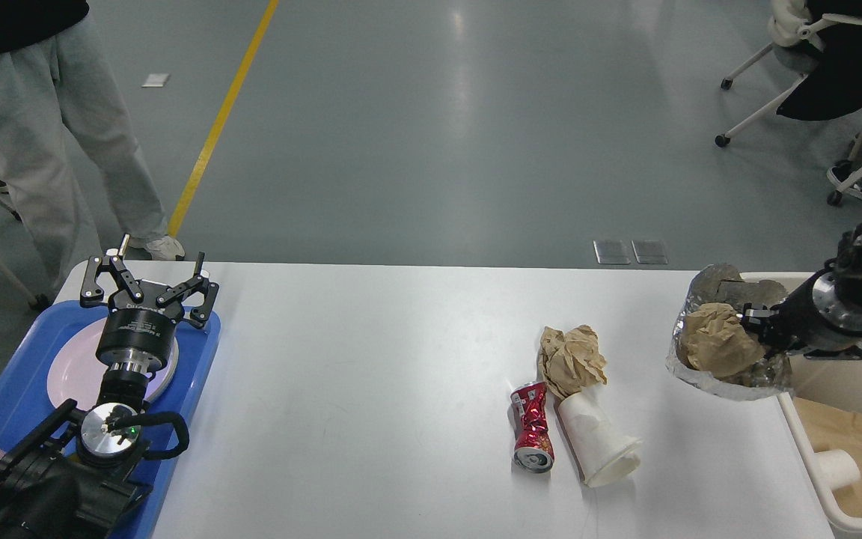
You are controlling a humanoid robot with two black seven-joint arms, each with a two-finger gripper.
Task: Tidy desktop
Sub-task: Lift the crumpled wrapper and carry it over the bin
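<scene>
Holding a crumpled silver foil wrapper [730,378] with brown paper wad, the right gripper [756,329] is clamped on it at right of frame, beside the beige plastic bin [798,419], presumably for disposal. White rectangular desktop [371,374] fills centre frame. Left gripper [148,281], lower left, fingers spread, empty.

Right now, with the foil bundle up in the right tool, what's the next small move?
Probably carry it a little further right, then release. The right tool holds the foil bundle above the desktop edge, only partly over the beige bin; dropping here might spill it on the table.
</scene>
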